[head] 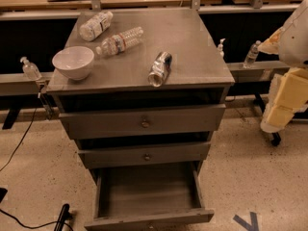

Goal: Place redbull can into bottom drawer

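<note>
The redbull can (160, 69), slim, silver with blue patches, lies on its side on the grey cabinet top (192, 42), near the front edge and right of centre. The bottom drawer (149, 189) is pulled open and its plain grey inside holds nothing. The two shallower drawers above it are closed. My gripper (281, 107), pale yellow under a white arm, hangs at the far right of the camera view. It is beside the cabinet, well away from the can, and holds nothing.
A white bowl (73, 61) sits at the front left of the cabinet top. Two clear water bottles (120, 41) (96, 25) lie behind it. Small bottles stand on the rails to either side (251, 55) (30, 69). A black cable (19, 138) runs over the floor at left.
</note>
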You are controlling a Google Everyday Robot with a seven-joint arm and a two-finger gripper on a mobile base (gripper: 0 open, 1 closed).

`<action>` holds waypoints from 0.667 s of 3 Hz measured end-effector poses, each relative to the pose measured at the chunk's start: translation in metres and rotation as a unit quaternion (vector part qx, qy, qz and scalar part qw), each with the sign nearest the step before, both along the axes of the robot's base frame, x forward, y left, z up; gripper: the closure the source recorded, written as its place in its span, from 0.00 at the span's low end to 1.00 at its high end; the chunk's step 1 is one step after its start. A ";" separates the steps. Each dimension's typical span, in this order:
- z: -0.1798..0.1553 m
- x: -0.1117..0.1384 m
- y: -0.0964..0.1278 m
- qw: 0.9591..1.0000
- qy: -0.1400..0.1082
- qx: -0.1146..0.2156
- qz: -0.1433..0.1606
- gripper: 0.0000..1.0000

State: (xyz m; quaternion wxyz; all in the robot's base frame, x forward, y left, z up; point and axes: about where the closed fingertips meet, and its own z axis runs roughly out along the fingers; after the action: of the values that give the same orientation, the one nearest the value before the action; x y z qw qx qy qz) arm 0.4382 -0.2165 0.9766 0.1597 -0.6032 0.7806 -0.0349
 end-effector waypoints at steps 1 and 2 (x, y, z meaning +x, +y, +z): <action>0.000 0.000 0.000 1.000 0.000 0.000 0.000 0.00; -0.005 0.025 0.005 0.999 0.006 -0.017 0.049 0.00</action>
State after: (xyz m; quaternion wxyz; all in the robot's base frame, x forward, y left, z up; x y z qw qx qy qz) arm 0.4631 -0.2115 0.9720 0.1460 -0.6440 0.7501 -0.0369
